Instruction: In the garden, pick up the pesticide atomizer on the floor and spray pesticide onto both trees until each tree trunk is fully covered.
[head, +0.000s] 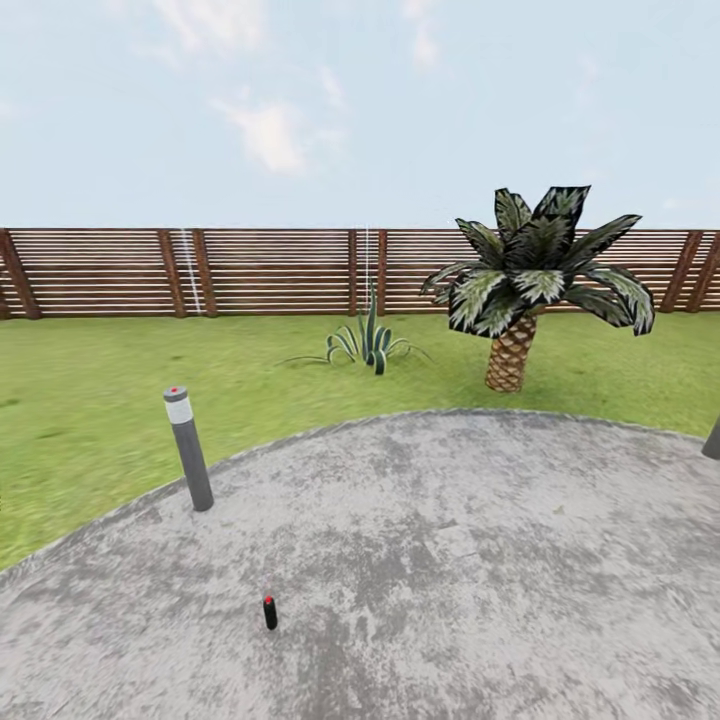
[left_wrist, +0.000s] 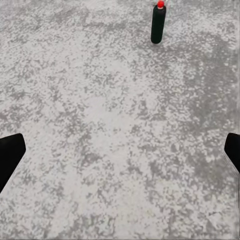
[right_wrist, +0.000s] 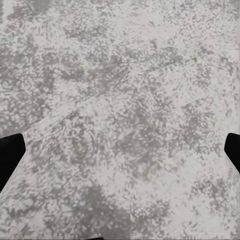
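Grey mottled stone patio floor (head: 480, 580) spreads below me; the small dark atomizer bottle with a red spot (head: 270, 612) stands untouched ahead. My left claw (left_wrist: 120, 150) and right claw (right_wrist: 120, 150) gape wide, empty. Pickup and spraying all remain.

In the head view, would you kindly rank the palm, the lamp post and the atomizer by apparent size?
1. palm, though farthest away.
2. lamp post.
3. pesticide atomizer, smallest although nearest.
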